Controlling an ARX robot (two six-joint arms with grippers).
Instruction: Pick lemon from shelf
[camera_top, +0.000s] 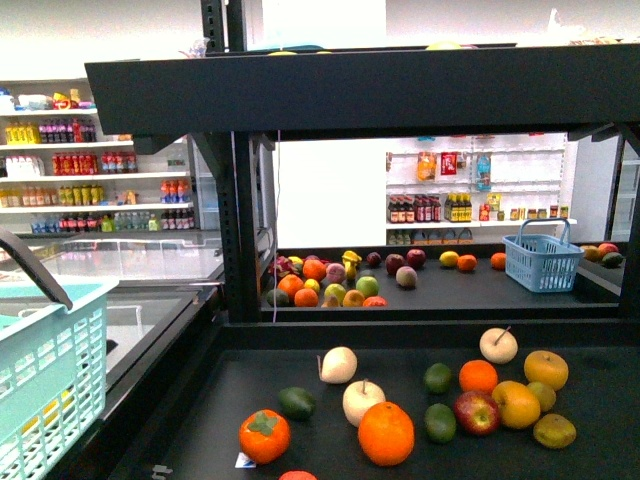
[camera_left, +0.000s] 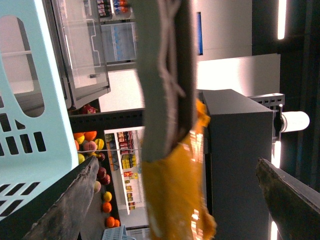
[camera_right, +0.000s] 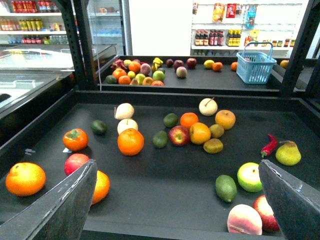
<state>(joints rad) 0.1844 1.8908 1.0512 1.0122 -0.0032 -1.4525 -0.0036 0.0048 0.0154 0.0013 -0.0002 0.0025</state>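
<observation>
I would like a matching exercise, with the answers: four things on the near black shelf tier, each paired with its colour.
Things:
1. chili pepper
2. pear
3. persimmon
4. avocado

Colours:
A. dark green
B. red
C. orange with a green leafy top
D. yellow-green

Pairs: 1-B, 2-D, 3-C, 4-A. All lie on the shelf.

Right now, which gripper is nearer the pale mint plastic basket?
Left. The left gripper sits right beside the basket; the right gripper hovers over the black shelf.
</observation>
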